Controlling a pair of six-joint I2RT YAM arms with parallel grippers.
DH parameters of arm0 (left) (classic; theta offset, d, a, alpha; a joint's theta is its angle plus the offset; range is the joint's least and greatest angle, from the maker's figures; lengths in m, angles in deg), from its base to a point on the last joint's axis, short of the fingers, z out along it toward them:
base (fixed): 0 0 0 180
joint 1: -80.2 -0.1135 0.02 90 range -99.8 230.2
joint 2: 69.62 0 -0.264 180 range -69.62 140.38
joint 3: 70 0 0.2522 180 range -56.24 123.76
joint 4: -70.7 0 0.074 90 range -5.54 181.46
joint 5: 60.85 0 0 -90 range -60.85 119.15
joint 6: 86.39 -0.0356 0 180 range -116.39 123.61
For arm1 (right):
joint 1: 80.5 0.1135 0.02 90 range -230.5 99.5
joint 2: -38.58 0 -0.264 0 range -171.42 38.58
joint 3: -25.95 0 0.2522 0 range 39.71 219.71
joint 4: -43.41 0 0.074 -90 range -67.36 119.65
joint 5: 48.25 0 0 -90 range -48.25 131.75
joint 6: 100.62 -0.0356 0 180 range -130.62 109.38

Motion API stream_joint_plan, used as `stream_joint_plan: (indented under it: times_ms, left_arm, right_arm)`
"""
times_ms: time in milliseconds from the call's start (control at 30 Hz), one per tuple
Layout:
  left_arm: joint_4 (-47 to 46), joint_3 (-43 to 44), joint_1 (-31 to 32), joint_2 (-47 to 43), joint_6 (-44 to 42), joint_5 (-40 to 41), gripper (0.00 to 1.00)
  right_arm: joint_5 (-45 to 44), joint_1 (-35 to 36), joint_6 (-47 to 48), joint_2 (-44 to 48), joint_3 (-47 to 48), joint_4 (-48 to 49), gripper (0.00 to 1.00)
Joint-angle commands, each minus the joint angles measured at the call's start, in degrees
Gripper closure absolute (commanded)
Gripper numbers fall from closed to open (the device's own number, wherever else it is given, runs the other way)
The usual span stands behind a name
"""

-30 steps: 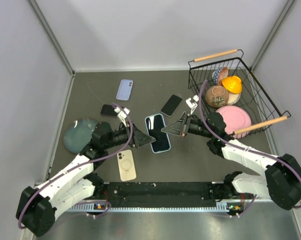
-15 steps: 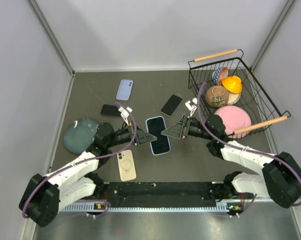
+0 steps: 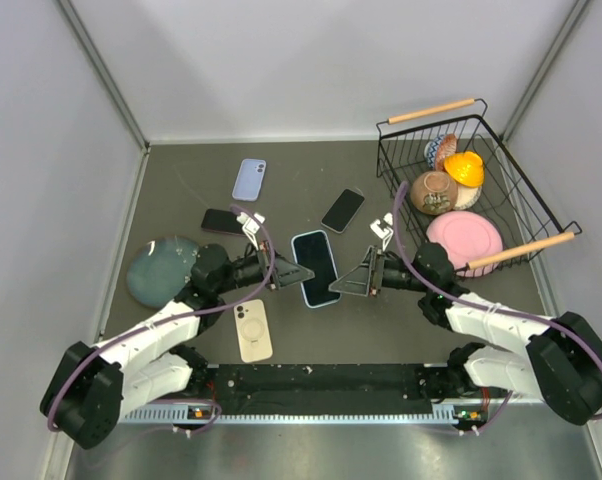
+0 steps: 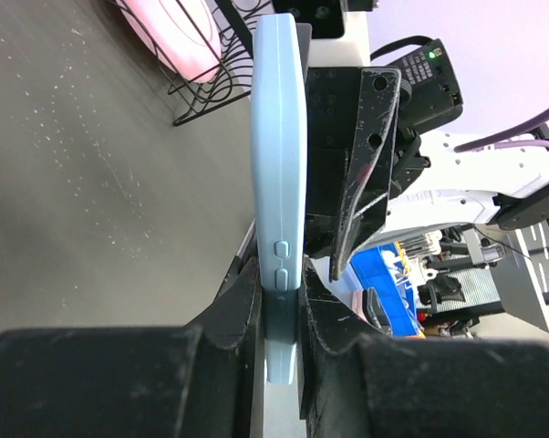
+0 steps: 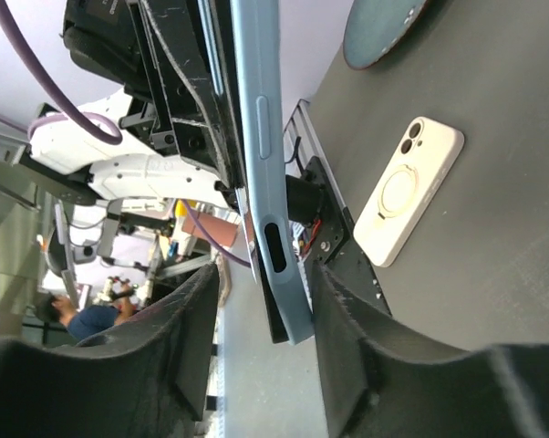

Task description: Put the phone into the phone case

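A light blue phone case with a dark phone screen showing inside its rim is held a little above the table's middle. My left gripper is shut on its left edge. In the left wrist view the case's side stands edge-on, clamped between my fingers, gripper. My right gripper is open at the case's right edge. In the right wrist view the case edge lies between the spread fingers, close to the right one, gripper.
A cream case with a ring lies near the front. A lavender phone and two black phones lie farther back. A teal plate lies left. A wire basket with dishes stands right.
My left gripper has shut on the case's left edge. My right gripper has opened and shifted slightly toward the front right. The case has tilted a little.
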Motion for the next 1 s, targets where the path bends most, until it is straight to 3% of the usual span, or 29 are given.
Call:
stream_joint_plan:
  times_ms: [0,67,100,133,233,367,433,467,567,667,767,967]
  left_arm:
    - [-3.2,1.1,-0.2,0.6,-2.6,1.1,1.00]
    - [-1.6,1.6,-0.2,1.3,-5.4,1.9,1.00]
    - [-1.0,1.6,-0.2,1.6,-6.2,2.3,1.00]
    - [1.1,1.8,-0.2,1.7,-8.7,2.7,1.00]
    - [11.4,4.1,-0.1,1.7,-15.6,5.8,1.00]
    - [14.3,5.4,-0.1,1.7,-19.6,5.5,1.00]
    - [14.0,5.6,-0.1,1.7,-19.7,2.3,1.00]
    - [13.6,6.0,-0.1,1.4,-19.7,0.7,1.00]
    - [13.9,6.2,-0.1,0.2,-19.5,-5.6,1.00]
    - [15.0,6.5,-0.1,-1.7,-19.9,-10.2,1.00]
    - [17.9,6.8,-0.1,-3.3,-21.0,-11.8,1.00]
    - [16.7,5.8,-0.1,-4.1,-20.3,-17.4,1.00]
  right_arm:
    - [1.9,0.2,1.3,1.1,0.4,2.2,0.63]
    - [0.9,0.3,1.1,1.4,0.8,0.7,0.75]
    - [0.1,0.2,0.8,1.7,0.9,-1.7,0.91]
    - [-0.8,0.3,0.5,1.9,1.5,-3.2,0.99]
    - [-3.8,0.4,-1.5,2.8,3.2,-7.8,1.00]
    - [-8.3,1.1,3.9,4.9,7.6,-21.0,1.00]
    - [-8.4,1.1,6.1,5.6,9.1,-22.9,0.90]
    - [-8.3,1.1,7.9,6.4,9.3,-23.5,0.78]
    - [-9.6,1.1,12.9,7.4,11.7,-30.2,0.56]
    - [-9.6,1.1,19.2,7.7,15.1,-36.0,0.41]
    - [-6.6,1.2,20.6,8.3,16.4,-34.4,0.30]
    - [-4.6,1.1,23.8,7.5,20.0,-34.6,0.28]
